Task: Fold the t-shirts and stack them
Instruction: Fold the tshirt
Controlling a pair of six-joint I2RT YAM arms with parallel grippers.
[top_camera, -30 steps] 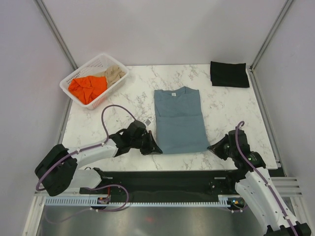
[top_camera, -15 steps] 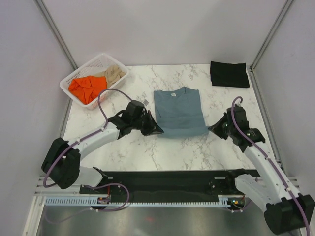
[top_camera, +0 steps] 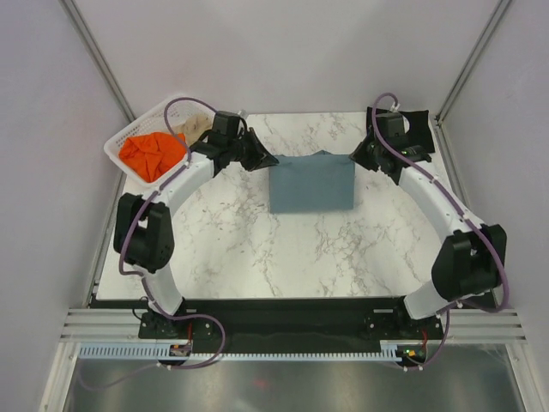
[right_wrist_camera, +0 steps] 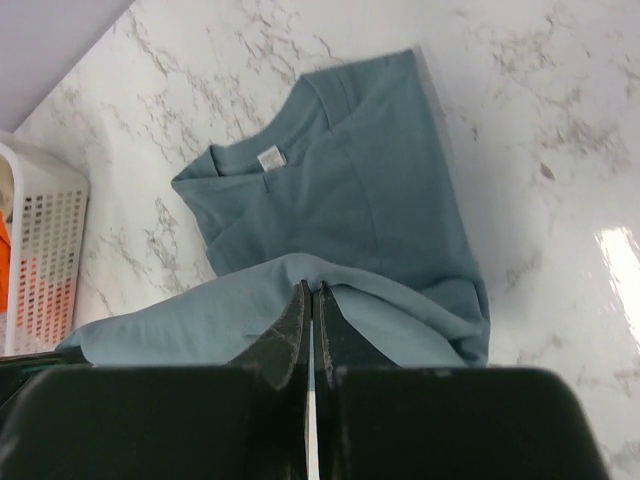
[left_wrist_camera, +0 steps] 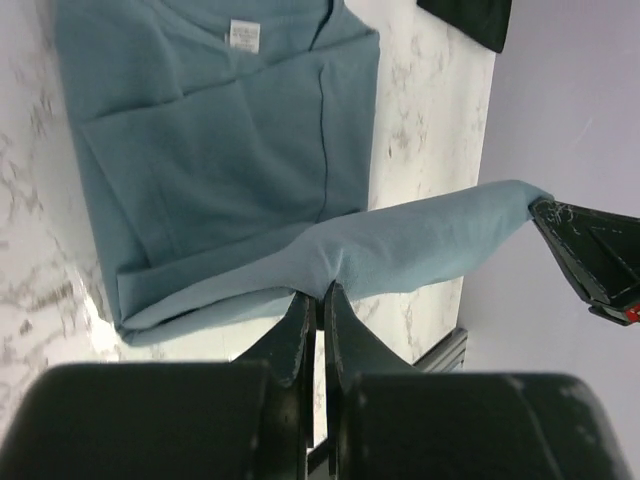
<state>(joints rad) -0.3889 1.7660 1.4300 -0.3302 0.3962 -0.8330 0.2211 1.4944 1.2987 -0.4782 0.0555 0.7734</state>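
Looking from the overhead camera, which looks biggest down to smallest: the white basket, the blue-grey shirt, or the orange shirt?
Largest, about alike: white basket, partly hidden by the left arm, and blue-grey shirt.
Smallest: orange shirt.

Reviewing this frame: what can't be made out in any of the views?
- Black t-shirt: the right arm covers most of it in the top view; the frame edge crops it in the left wrist view.
- Beige t-shirt: mostly behind the left arm in the top view.
- Neck label on the blue-grey t-shirt: print too small in both wrist views.
- Basket: cropped by the right wrist view's left edge.
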